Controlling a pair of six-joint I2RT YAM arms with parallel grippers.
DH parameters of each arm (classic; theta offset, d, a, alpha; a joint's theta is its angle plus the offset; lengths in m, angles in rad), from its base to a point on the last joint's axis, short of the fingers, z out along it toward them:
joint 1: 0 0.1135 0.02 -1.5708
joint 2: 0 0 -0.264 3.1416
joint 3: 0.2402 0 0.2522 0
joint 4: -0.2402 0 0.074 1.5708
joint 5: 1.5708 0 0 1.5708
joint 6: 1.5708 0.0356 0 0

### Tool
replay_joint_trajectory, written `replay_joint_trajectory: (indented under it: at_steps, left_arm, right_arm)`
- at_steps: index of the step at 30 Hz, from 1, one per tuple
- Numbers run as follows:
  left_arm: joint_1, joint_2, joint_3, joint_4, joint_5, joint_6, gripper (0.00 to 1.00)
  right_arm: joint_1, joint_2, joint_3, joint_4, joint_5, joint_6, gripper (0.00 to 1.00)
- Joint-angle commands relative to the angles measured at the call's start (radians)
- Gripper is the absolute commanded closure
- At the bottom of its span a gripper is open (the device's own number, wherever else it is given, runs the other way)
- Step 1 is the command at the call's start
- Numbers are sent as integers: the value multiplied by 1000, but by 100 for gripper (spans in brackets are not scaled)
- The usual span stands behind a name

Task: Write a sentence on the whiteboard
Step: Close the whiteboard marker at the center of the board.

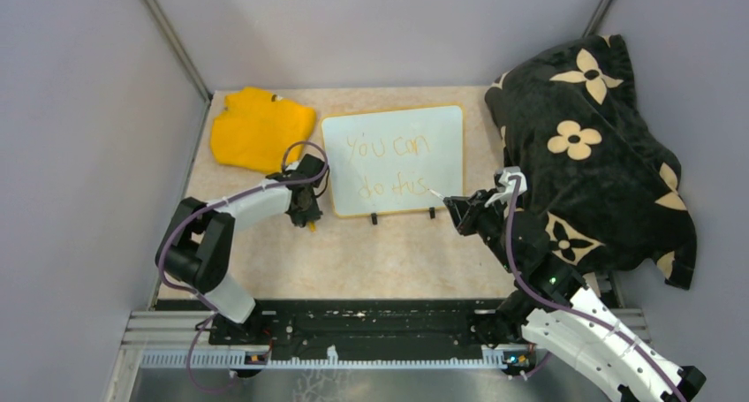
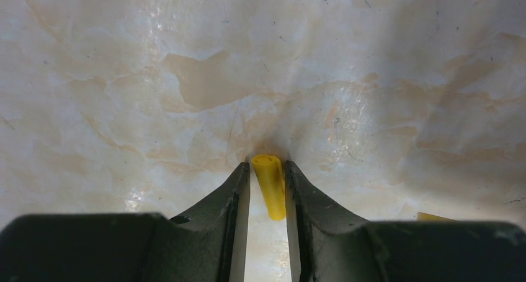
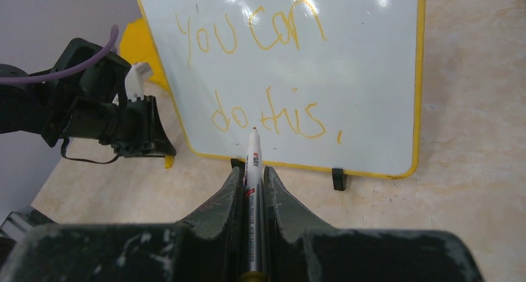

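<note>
By the lower right corner of the whiteboard, the right tool (image 3: 252, 173) is clamped on a white marker (image 3: 253, 149), whose tip is by the word "this". The left tool (image 2: 268, 170) pinches a yellow cap (image 2: 271, 195) just left of the whiteboard (image 1: 442, 132). On the board, the sentence (image 1: 389, 166) "you can do this" runs in two lines. A yellow cloth (image 1: 261, 128) lies far left and a black flowered blanket (image 1: 601, 155) far right.

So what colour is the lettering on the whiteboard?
Yellow-orange lettering on the white whiteboard; the right wrist view shows it best.
</note>
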Motion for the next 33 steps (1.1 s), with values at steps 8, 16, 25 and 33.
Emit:
replay_joint_trajectory:
  at_steps: [8,16,25,33]
  left_arm:
    - [5,2,-71,20,77,-34,53]
    - [3,-10,-96,2,113,-117,53]
    - [-7,45,-87,-31,76,-127,62]
    - [-19,63,-95,-15,87,-114,81]
  right_arm:
    - [7,2,33,22,5,-11,100]
    - [8,3,20,40,-4,0,100]
    - [7,-7,24,27,0,-1,100]
    - [8,-16,20,23,2,0,100]
